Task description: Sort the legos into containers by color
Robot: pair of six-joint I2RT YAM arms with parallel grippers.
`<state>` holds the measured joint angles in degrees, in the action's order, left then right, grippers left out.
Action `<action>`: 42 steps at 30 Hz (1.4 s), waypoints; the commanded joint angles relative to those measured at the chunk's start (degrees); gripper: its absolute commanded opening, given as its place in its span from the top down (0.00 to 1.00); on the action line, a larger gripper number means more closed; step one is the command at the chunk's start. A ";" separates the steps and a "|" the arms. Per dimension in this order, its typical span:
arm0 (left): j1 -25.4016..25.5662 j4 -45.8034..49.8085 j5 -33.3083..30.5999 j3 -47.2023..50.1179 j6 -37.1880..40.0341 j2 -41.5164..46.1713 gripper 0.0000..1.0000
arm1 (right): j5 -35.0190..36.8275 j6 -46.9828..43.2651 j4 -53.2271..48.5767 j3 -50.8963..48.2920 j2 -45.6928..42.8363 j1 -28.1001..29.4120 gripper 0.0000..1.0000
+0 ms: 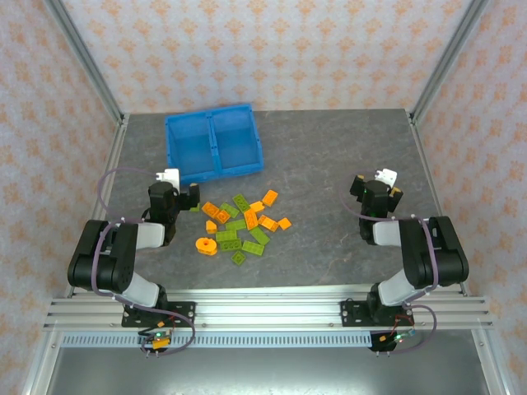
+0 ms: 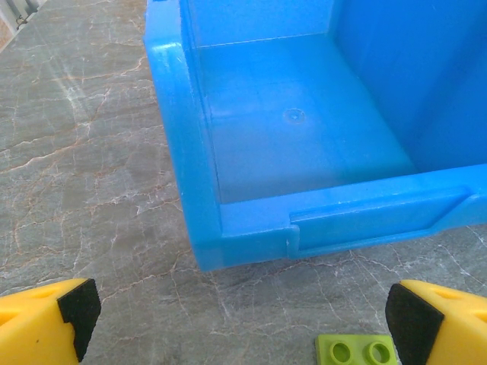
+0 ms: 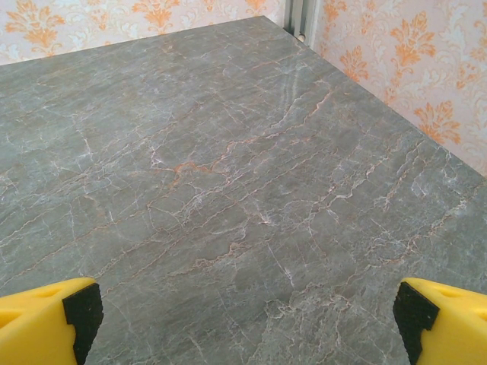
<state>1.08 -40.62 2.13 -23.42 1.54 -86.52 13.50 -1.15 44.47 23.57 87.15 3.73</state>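
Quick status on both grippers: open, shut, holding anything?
Left gripper: open, holding nothing.
Right gripper: open, holding nothing.

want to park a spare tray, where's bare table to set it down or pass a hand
Free: grey marbled tabletop between the bright blue two-compartment plastic bin and the right gripper. Crowded: orange and lime green plastic bricks scattered right of the left gripper.

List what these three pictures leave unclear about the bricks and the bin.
Left wrist view: lime green studded plastic brick, cut off by the bottom edge; its length unknown.
Left wrist view: bright blue rectangular plastic bin, second compartment cut off by the right edge.
Top view: pile of orange and green plastic bricks, too small and crowded to count exactly.
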 commanded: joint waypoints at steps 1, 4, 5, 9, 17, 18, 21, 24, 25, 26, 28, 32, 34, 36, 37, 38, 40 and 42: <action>-0.13 -2.27 -1.43 -0.84 -0.40 0.67 0.00 | 1.53 0.00 -5.50 1.48 -4.67 0.44 0.01; -0.12 -2.27 -1.43 -0.85 -0.39 0.63 0.00 | 4.06 5.19 -28.43 9.44 -12.33 0.50 0.01; -0.12 -2.27 -1.47 -0.84 -0.33 0.65 0.00 | 3.29 7.75 -35.94 12.09 -15.06 0.49 0.01; -0.08 -1.37 -2.12 -1.32 -0.55 0.89 0.00 | -3.75 20.30 -63.34 23.28 -22.90 0.58 0.00; 2.66 25.44 -8.02 -10.55 -2.06 14.40 0.00 | -34.84 20.43 -93.52 39.15 -19.74 1.56 0.01; 3.42 27.85 -8.02 -11.12 -2.13 17.60 0.00 | -37.84 19.16 -95.84 40.69 -18.00 2.53 0.01; 5.63 41.38 -8.15 -17.09 -6.08 24.45 0.00 | -40.11 16.99 -101.98 45.07 -13.51 5.72 0.01; 8.96 61.47 -8.91 -29.07 -12.34 24.06 0.00 | -40.91 15.12 -106.25 48.77 -8.86 9.67 0.01; 10.66 66.98 -8.01 -32.34 -13.61 23.18 0.00 | -40.85 14.75 -107.04 49.70 -7.38 11.31 0.01; 12.90 71.34 -6.97 -34.89 -14.66 22.27 0.00 | -40.63 14.55 -107.28 50.30 -5.92 12.84 0.01; 17.71 79.09 -7.89 -38.50 -17.46 20.63 0.00 | -40.17 15.75 -106.82 50.62 -3.93 15.07 0.00; 24.06 87.81 -11.74 -38.78 -28.79 20.25 0.00 | -41.83 20.26 -103.34 49.80 -1.49 16.89 0.01; 24.23 89.71 -11.25 -36.42 -36.81 21.06 0.01 | -42.29 21.95 -102.33 50.18 -0.39 17.33 0.01; 24.23 91.06 -10.68 -34.19 -42.87 21.31 0.05 | -42.92 22.34 -102.37 51.31 0.89 17.69 0.01; 24.16 91.85 -10.53 -33.37 -45.76 20.95 0.06 | -42.94 22.20 -102.75 52.09 1.56 17.88 0.01; 23.93 92.05 -10.01 -32.77 -47.91 20.13 0.08 | -42.67 21.85 -103.23 52.94 2.11 17.98 0.01; 22.24 90.71 -6.36 -31.68 -50.64 17.92 0.10 | -41.97 21.08 -104.40 54.51 3.41 18.05 0.01; 19.15 88.49 -0.78 -30.43 -54.14 15.27 0.14 | -41.16 20.11 -105.90 56.13 4.62 18.05 0.01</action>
<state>23.16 46.70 -3.53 -55.48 -42.81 -68.77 -28.53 19.44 -58.37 76.69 90.74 21.47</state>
